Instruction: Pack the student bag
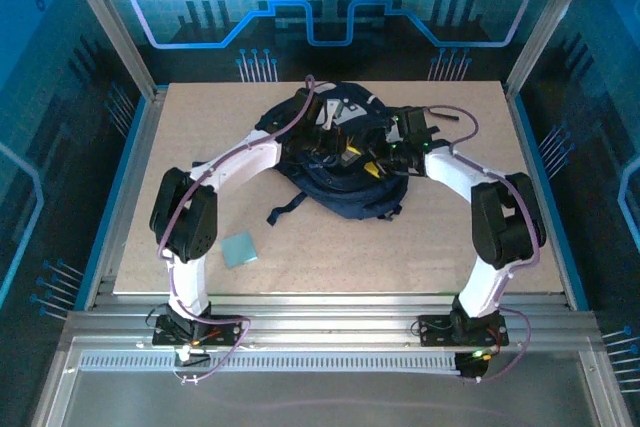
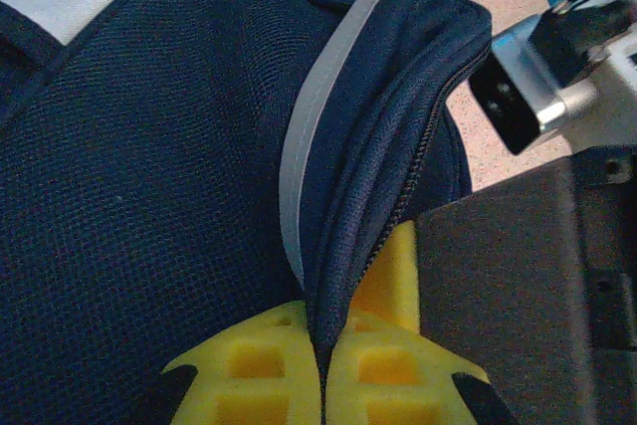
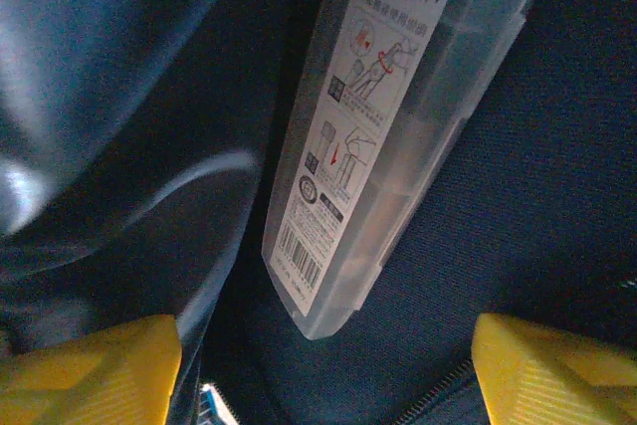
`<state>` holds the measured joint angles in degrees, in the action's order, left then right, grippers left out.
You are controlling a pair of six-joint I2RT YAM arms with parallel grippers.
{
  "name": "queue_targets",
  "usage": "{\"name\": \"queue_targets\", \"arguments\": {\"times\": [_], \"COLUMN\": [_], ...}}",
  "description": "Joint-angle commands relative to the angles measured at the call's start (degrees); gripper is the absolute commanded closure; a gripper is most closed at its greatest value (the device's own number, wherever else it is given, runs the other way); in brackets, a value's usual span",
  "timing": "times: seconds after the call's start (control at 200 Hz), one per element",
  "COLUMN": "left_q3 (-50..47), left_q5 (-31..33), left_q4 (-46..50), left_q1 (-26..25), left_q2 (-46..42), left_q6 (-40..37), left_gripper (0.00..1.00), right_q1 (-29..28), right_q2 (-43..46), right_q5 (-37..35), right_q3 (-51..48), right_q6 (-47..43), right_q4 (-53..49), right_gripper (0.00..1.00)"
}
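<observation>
The student bag [image 1: 340, 187], dark navy with a light-grey stripe [image 2: 314, 106], lies at the middle of the table [image 1: 450, 247]. My left gripper [image 2: 323, 375] is shut on the bag's fabric edge beside the zipper, its yellow fingers [image 2: 249, 365] pinching the cloth and holding the opening up. My right gripper [image 3: 323, 375] is inside the bag's opening, and its yellow fingers [image 3: 90, 365] stand wide apart with nothing between them. A clear plastic case [image 3: 378, 146] with a printed label and barcode lies on the navy lining, just beyond the right fingertips and free of them. From above, both grippers [image 1: 350, 157] meet over the bag.
A small teal square [image 1: 238, 248] lies flat on the table near the left arm, in front of the bag. A black strap [image 1: 285, 209] trails from the bag's front left. The right arm's wrist housing [image 2: 537, 87] sits close beside the left gripper. Blue walls surround the table.
</observation>
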<state>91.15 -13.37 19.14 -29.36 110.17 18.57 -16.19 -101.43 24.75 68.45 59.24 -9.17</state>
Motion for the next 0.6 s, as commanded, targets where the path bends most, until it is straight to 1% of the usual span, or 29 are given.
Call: {"name": "queue_targets", "arguments": {"times": [0.0,0.125,0.18,0.21,0.3,0.41,0.495,0.565,0.595], "left_q3": [-0.3,0.0,0.2,0.2,0.3,0.3,0.6,1.2,1.4], "left_q5": [-3.1,-3.2,-3.7,-3.9,-4.1,-4.5,-3.8,-2.8,-2.2], "left_q4": [-5.5,-4.9,-5.0,-5.1,-5.2,-4.8,-4.1,-2.6,-2.0], "left_q1": [0.1,0.0,0.0,0.1,0.0,0.1,0.2,0.4,0.7], "left_q2": [-4.5,-4.7,-4.7,-4.7,-4.7,-4.2,-3.6,-3.3,-3.2], "left_q6": [1.9,1.5,1.3,1.5,1.7,1.4,0.8,0.7,0.8], "left_gripper": [1.0,1.0,1.0,1.0,1.0,1.0,1.0,1.0,0.96], "right_q1": [1.0,0.4,0.2,0.1,-1.0,-3.5,-5.2,-5.5,-5.4], "right_q2": [2.5,2.7,1.1,0.0,-4.3,-8.9,-11.3,-10.9,-10.0], "right_q5": [-4.6,-11.5,-11.9,-11.2,-9.8,-8.1,-6.3,-5.5,-5.5], "right_q3": [1.9,1.3,1.4,1.5,3.3,7.7,11.1,11.4,10.6], "right_q6": [-5.5,-6.8,-6.3,-5.8,-3.7,-2.6,-2.8,-3.5,-4.2], "right_q4": [-6.8,-6.4,-3.4,-1.2,4.7,9.1,9.9,9.4,9.2], "right_gripper": [0.28,0.51,0.64,0.69,0.73,0.76,0.78,0.78,0.77]}}
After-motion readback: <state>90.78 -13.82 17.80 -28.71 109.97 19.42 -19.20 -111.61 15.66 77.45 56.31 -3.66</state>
